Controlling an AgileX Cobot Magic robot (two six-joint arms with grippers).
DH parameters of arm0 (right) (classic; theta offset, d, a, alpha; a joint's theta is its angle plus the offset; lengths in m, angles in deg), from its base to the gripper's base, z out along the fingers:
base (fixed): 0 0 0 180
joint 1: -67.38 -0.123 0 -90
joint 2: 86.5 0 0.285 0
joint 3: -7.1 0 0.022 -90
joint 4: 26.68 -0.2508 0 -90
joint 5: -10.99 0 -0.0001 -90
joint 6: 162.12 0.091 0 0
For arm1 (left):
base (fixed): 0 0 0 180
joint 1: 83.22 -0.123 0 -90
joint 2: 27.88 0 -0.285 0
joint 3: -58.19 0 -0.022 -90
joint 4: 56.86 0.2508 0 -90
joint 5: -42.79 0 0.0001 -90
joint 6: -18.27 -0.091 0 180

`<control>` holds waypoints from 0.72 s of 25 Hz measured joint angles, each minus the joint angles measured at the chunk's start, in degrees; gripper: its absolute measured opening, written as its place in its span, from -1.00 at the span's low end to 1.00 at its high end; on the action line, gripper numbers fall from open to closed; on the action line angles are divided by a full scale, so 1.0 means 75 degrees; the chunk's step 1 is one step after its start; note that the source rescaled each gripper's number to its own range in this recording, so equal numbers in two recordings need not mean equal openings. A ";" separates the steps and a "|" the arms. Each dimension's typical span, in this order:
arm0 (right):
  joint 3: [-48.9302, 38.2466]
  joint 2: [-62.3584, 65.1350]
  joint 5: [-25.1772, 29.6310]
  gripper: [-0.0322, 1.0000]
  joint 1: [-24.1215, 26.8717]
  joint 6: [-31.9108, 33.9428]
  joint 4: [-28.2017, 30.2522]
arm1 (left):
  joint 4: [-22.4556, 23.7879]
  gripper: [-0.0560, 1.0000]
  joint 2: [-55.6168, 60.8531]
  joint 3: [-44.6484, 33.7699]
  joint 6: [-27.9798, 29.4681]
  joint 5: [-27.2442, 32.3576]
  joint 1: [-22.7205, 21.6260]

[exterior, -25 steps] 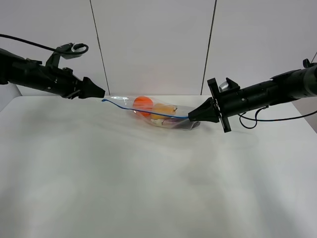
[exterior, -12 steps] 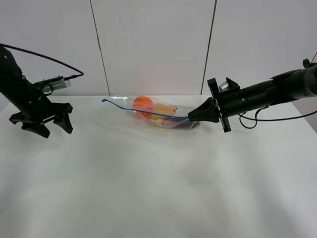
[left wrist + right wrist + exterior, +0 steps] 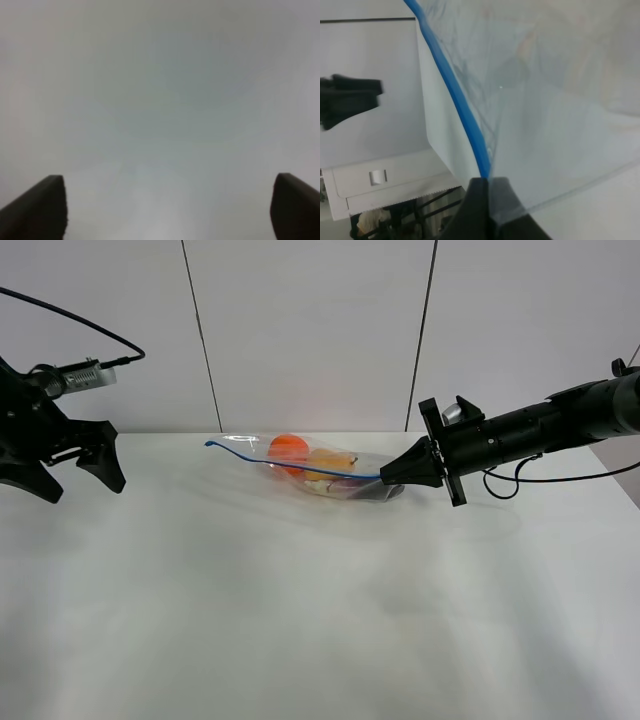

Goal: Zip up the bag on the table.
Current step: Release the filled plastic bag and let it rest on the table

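Now lying on the table [image 3: 300, 620] toward its far edge: the bag [image 3: 320, 472], clear and floppy, showing an orange [image 3: 289, 450], a yellow pear [image 3: 330, 462] and something dark purple low at the end nearest the right pincer [image 3: 384, 477]. Running along its upper edge, a thin blue zipper [image 3: 290, 464], curling up at the free end that points toward the left pincer [image 3: 72, 466]. Sagging slightly between that loose end and the held end.

Pinching the zipper's near end: the right pincer, tips pressed together on the blue strip [image 3: 455, 95], clear film spreading away just beyond them.

Hanging well apart from the bag, off past the zipper's free end: the left pincer, fingers [image 3: 40, 207] spread wide with nothing between them, only blank pale surface ahead.

Differing from a second ago: left pincer no longer closed at the zipper's free end, now pulled back, swung aside and opened. Bag and right pincer sitting unchanged.
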 joint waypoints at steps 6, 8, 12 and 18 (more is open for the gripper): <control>0.0000 0.0000 0.0006 -0.84 0.0000 0.0000 0.0360 | 0.0732 0.98 0.0937 0.0000 0.0123 0.0838 0.0000; 0.0000 0.0000 0.0006 -0.75 0.0000 0.0000 0.0417 | 0.0759 0.99 0.1304 0.0000 0.0141 0.0863 0.0000; 0.0000 0.0000 0.0015 -0.41 0.0000 0.0000 0.0442 | 0.0768 0.99 0.2200 -0.0042 0.0141 0.0878 0.0000; 0.0000 0.0000 0.0024 0.62 0.0000 0.0000 0.0442 | 0.0768 1.00 0.3955 -0.1331 0.0329 0.0881 0.0000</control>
